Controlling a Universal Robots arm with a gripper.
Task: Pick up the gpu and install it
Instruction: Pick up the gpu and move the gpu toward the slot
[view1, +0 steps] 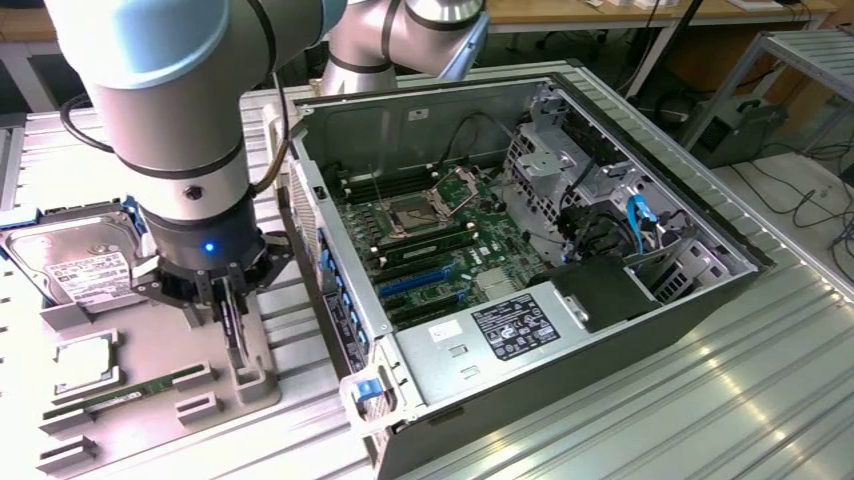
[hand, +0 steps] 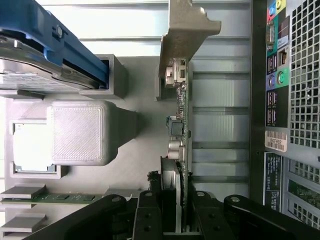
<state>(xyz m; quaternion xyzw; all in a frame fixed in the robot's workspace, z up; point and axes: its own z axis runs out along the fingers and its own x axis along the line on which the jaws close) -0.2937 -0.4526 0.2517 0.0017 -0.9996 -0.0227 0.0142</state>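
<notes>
The gpu (view1: 235, 330) stands on edge, seen as a thin dark card, at the slot of a grey holder (view1: 250, 385) on the parts tray to the exterior view's left of the computer case. My gripper (view1: 227, 300) comes straight down on it, fingers pressed against both faces. In the wrist view the gpu (hand: 181, 125) shows edge-on, with its pale metal bracket (hand: 187, 30) at the far end and its heatsink between my gripper's (hand: 176, 215) black fingers (hand: 150, 212). I cannot tell whether the card's lower edge still sits in the slot.
The open computer case (view1: 694, 300) lies on its side, with the motherboard and its blue expansion slots (view1: 414, 282) facing up. On the tray lie a hard drive (view1: 74, 260), a CPU (view1: 83, 360) and a RAM stick (view1: 127, 395). The case's rear panel (hand: 295, 100) is close beside the card.
</notes>
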